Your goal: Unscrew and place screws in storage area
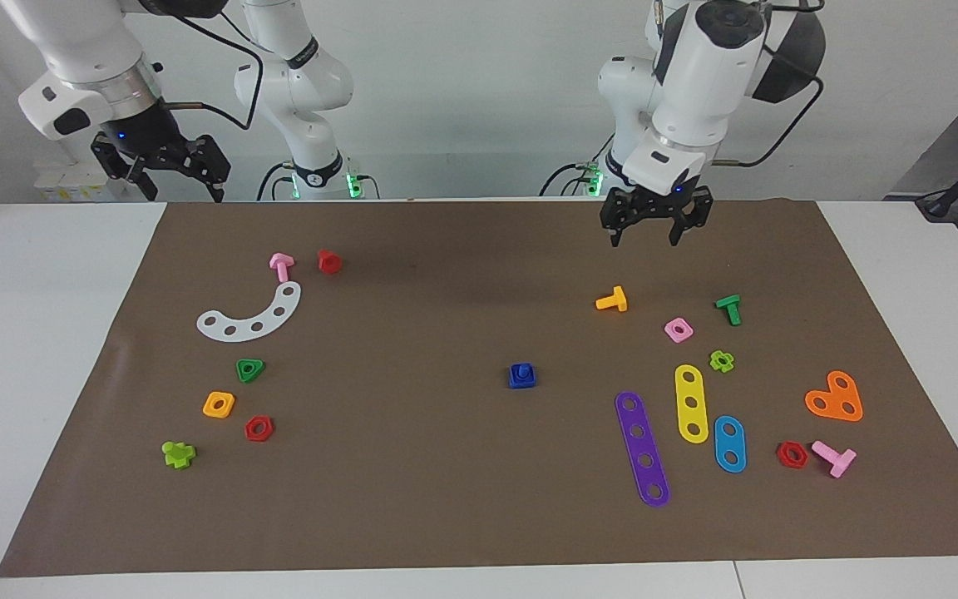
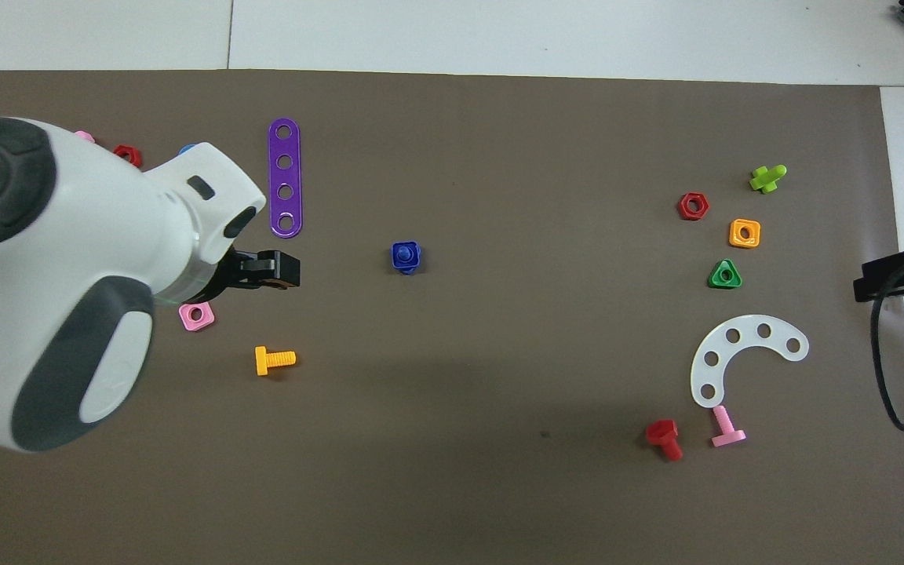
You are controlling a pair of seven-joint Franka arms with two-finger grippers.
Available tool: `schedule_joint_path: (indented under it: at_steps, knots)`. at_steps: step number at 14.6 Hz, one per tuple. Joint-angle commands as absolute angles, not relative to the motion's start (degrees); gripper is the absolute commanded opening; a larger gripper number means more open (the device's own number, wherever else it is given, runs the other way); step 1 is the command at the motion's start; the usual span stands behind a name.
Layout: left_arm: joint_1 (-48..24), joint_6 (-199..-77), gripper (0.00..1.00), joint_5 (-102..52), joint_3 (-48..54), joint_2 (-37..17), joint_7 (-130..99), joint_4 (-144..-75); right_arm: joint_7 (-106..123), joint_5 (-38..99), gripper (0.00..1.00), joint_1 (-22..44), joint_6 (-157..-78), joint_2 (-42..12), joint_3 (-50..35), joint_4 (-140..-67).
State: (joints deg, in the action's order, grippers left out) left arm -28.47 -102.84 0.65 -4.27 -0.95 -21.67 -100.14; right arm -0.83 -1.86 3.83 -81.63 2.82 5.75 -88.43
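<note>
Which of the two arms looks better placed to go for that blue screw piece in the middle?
Probably the left. Its gripper hangs open over the mat, near the orange bolt, closer to the blue screw sitting in its blue nut. The right gripper waits, open, off the mat's edge by the storage area.

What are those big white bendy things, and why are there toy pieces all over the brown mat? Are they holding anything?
Those are two robot arms. Each ends in a black pinching tool. One picture looks at the robots from across the table; the other looks down from above them. The left tool hangs open over the mat near an orange bolt. The right tool waits, open, up at the table's edge. Neither holds anything. On the brown mat lie toy parts: a blue bolt in a blue nut in the middle, a white curved strip with colourful nuts at the right arm's end, and purple and yellow strips at the left arm's end.
</note>
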Motion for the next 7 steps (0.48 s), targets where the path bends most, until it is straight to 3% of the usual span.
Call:
schedule_joint_path:
  at_steps: [1,7]
  knots:
    - [-32.1,-111.0,1.00,0.1,-5.3,-8.9,-27.7,-98.6,0.4,-1.8,1.00,3.5,-82.1,3.6,5.4,-89.0]
    - [-33.5,-125.1,1.00,-2.6,-5.3,-19.8,-28.0,-96.4,0.4,-1.8,1.00,3.5,-82.1,3.6,5.4,-89.0]
